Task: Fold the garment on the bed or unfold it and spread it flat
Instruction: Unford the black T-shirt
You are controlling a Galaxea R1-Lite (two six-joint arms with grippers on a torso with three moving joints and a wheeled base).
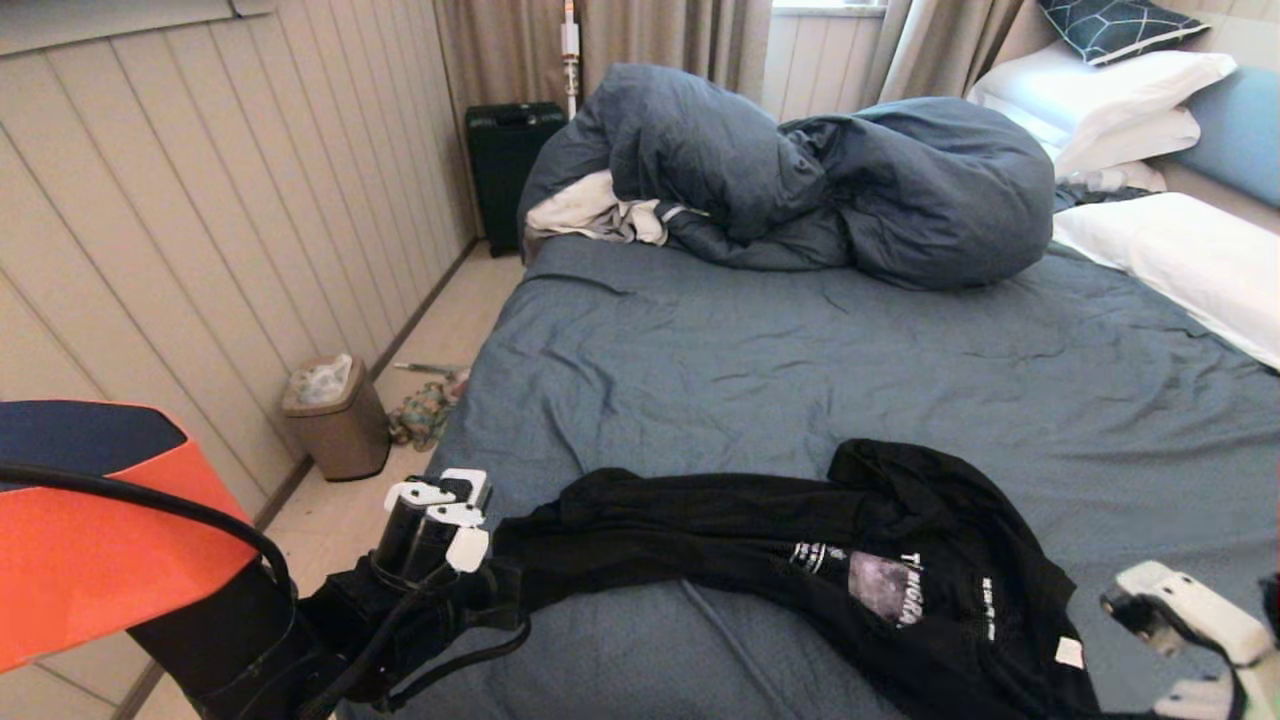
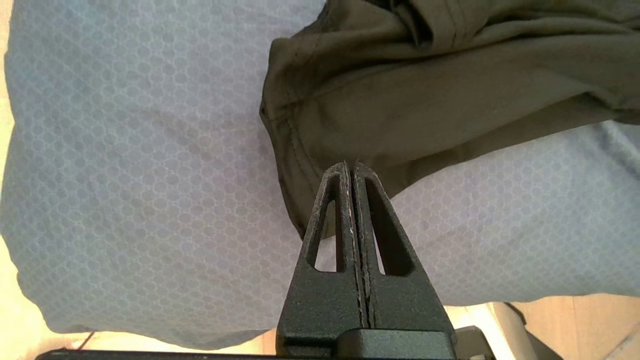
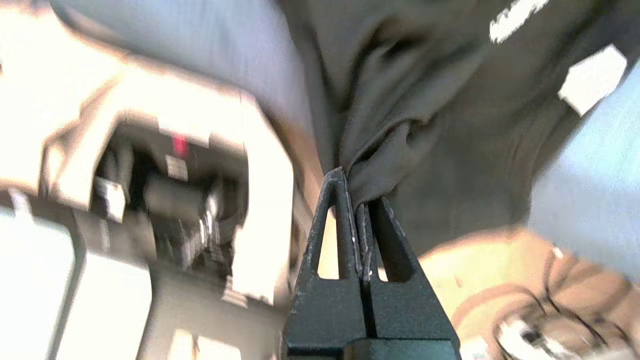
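Left claw (image 2: 352, 167) and right claw (image 3: 357, 192) both pinching garment (image 1: 800, 550), rumpled blue bed (image 1: 800, 360), panelled wall (image 1: 200, 200)

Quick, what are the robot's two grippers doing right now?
Left gripper: shut on the T-shirt's edge.
Right gripper: shut on a bunch of T-shirt.

A wall of pale vertical panelling (image 1: 200, 200) fills the left of the frame, running back to beige curtains (image 1: 650, 50) along the top. A dark suitcase (image 1: 508, 165) stands upright at centre top against the wall. On the light wooden floor (image 1: 440, 330) at left sits a tan waste bin (image 1: 338, 420), with crumpled patterned cloth (image 1: 425, 412) just beside it. Daylight enters a window (image 1: 825, 5) at upper right.
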